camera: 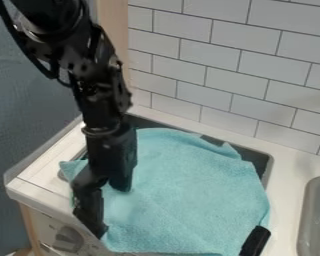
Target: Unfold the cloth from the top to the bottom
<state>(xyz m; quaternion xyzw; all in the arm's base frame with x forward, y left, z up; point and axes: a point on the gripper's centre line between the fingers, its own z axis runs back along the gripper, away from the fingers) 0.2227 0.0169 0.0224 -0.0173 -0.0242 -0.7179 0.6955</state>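
A white-tiled wall [256, 65] backs the pale countertop [289, 170] of a toy kitchen, and across its dark grey basin [258, 159] lies the turquoise cloth [189, 195], covering most of the opening and reaching the counter's front edge. The cloth is spread broadly, with a small raised fold near its far right corner and a pointed corner out to the left, so the top-to-bottom unfolding looks to be in its last part. The next move seems to call for a check that no layer is left doubled; if one is, a pinch at its edge and a low pull toward the front, otherwise a straight lift away without snagging the fabric. The black robot arm [102, 95] comes in from the upper left and slants steeply down, its wrist over the cloth's left side. At its end the gripper [113, 211] points down with its fingers spread, cloth showing between them; one tip is by the cloth's front left edge, the other farther back over the fabric, and no cloth looks pinched. Smallest are the control knob [69, 239] on the front panel and a black object [256, 241] at the cloth's near right corner, whose kind I cannot tell.
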